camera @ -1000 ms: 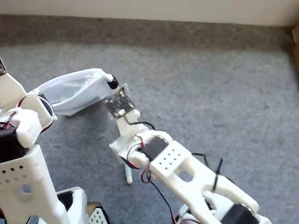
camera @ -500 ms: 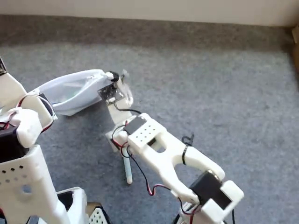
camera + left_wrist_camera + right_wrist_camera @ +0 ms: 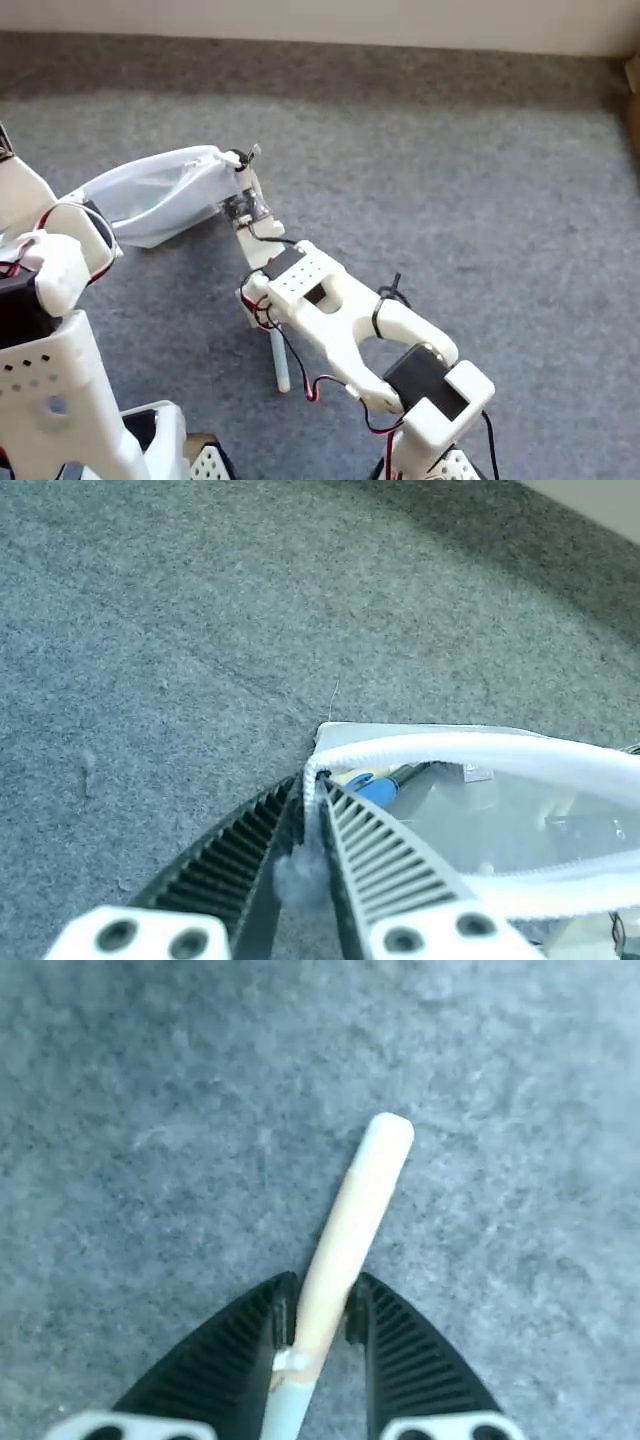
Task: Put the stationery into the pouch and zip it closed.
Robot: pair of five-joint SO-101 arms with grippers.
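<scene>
Grey carpet (image 3: pixel 500 200) covers the whole work surface, with a pale wall strip along its far edge. On the left side of the high view lies the pouch (image 3: pixel 160 195), a translucent white bag with its mouth gaping, the two white zipper bands standing apart. The left gripper (image 3: pixel 312 785) has its ribbed black jaws pinched together on the pouch's end corner, with thin fabric and the tip of the zipper band caught between them. Through the pouch wall just past those jaws a blue item (image 3: pixel 375 790) shows inside, along with some paler shapes too vague to name.

The right arm (image 3: pixel 340 320) stretches from the near right corner toward the middle of the carpet, and its wrist sits just beside the pouch's other end. The right gripper (image 3: pixel 322 1285) is closing on the pen (image 3: pixel 355 1200), with the jaws on either side of the barrel. The pen runs straight out between the fingertips: its cream end projects well beyond them over bare carpet, and its light blue part lies back toward the wrist. Whether the far tip touches the carpet cannot be told. In the high view the pen's light blue length juts out from under the right arm's wrist, on the near side of the pouch and apart from it, outside the mouth.
</scene>
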